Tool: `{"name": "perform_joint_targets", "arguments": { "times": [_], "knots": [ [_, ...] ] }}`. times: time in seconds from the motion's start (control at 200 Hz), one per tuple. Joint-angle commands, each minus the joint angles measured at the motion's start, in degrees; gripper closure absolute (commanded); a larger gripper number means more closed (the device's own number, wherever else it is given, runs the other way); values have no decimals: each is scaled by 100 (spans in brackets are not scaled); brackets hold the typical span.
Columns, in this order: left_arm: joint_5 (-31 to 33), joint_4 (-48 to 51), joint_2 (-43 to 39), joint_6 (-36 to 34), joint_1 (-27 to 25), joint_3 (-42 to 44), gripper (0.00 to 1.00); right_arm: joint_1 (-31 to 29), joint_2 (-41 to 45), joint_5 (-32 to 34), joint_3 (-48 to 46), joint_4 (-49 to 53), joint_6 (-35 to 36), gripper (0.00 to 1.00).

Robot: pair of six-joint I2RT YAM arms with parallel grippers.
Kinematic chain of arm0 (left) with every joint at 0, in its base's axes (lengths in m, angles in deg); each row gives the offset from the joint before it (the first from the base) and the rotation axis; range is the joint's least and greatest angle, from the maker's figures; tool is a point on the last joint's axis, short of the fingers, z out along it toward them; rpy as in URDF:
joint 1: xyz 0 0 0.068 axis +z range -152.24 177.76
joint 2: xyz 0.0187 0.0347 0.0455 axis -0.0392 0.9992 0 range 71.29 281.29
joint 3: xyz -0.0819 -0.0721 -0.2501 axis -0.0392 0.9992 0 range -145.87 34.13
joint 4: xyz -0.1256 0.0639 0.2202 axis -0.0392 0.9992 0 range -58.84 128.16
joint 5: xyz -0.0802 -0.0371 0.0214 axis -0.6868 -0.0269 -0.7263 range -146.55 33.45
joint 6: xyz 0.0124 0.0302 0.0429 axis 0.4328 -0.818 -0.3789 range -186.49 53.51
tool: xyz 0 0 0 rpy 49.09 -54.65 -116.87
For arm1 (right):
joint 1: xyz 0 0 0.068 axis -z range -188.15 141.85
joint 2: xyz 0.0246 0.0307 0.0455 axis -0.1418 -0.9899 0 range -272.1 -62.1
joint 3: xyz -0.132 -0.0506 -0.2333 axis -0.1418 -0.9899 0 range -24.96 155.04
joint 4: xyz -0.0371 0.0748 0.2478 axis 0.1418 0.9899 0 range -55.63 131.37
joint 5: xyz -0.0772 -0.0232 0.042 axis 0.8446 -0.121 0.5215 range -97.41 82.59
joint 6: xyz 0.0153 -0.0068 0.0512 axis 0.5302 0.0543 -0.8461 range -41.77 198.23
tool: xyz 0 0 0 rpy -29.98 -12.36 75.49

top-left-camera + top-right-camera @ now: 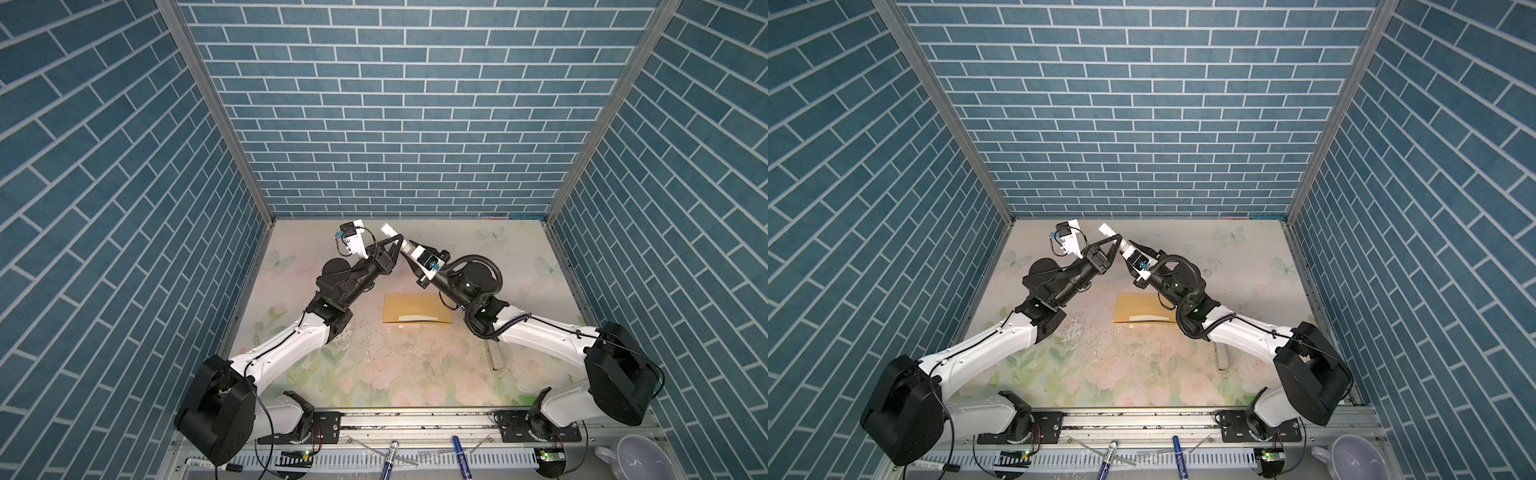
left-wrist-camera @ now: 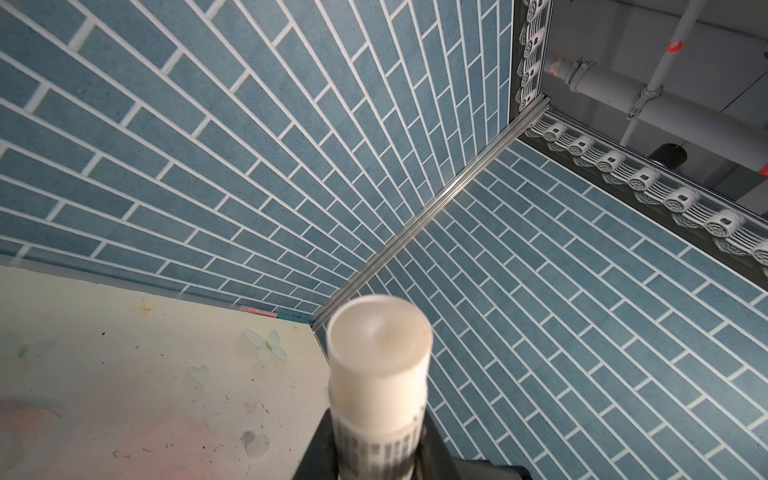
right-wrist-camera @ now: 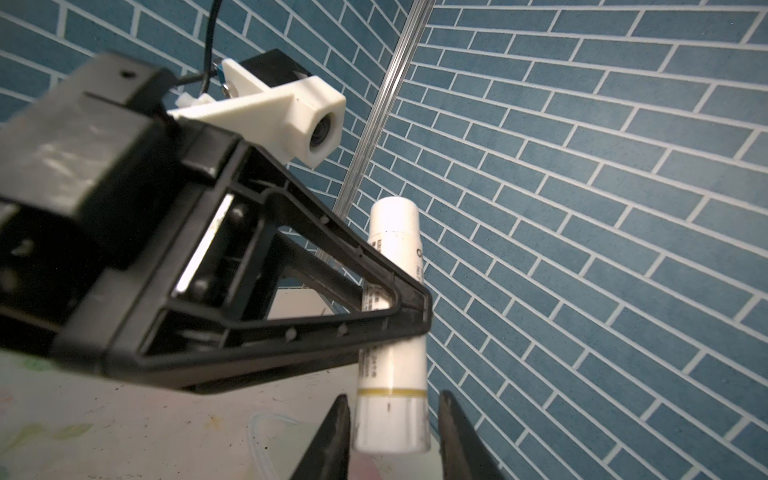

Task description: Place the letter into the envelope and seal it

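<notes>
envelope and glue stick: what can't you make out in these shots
- The letter: in no view; pale strip on the envelope too small in both top views to identify.
- Envelope's far right corner: behind the right arm.
- Label on the glue stick: blurred in the left wrist view, crossed by the left gripper in the right wrist view.

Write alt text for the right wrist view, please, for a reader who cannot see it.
The left gripper clamps a white glue stick around its middle, before blue brick walls. The right gripper straddles the stick's gold-banded end, not yet closed on it.
</notes>
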Motion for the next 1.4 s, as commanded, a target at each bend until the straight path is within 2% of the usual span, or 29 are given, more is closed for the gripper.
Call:
{"name": "perform_joint_targets", "arguments": {
  "times": [0.0,0.09,0.245,0.33,0.395,0.465,0.535,0.64,0.725,0.86,0.945,1.03,1.16,1.27,1.395],
  "knots": [
    [-30,-194,37,40,-17,-154,100,-34,-52,111,299,-123,108,70],
    [-46,-205,44,44,-21,-163,100,-28,-61,129,313,-119,77,72],
    [-69,-205,65,50,-16,-172,100,-30,-26,132,337,-180,-126,89],
    [-108,-205,87,2,-18,-174,100,-18,39,22,402,-126,-500,100],
    [-159,-237,102,-75,-16,-156,100,23,116,-223,517,168,-885,100],
    [-224,-282,109,-203,-16,-138,100,248,236,-799,722,570,-1721,100],
    [-308,-368,106,-333,-18,-119,100,726,248,-1643,908,612,-3149,100],
    [-490,-527,130,-496,-16,-123,100,1419,-1,-2964,1259,214,-5260,100],
    [-615,-687,170,-527,-18,-119,100,1760,-350,-3697,1525,-403,-6660,100],
    [-762,-867,199,-545,-29,-127,100,2052,-1017,-4380,1893,-1697,-8596,100],
    [-782,-858,178,-569,-25,-119,100,2133,-1324,-4543,2073,-2188,-9317,100],
    [-740,-762,167,-586,-25,-119,100,2135,-1380,-4670,2155,-1973,-9315,100],
    [-588,-615,142,-516,-23,-143,100,2128,-1184,-4588,1992,-1421,-8658,99],
    [-385,-404,102,-377,-20,-180,100,2101,-746,-4256,1671,-560,-7398,72],
    [-223,-187,12,-260,-16,-219,100,1944,6,-3387,1073,375,-5222,42]
  ]
}}
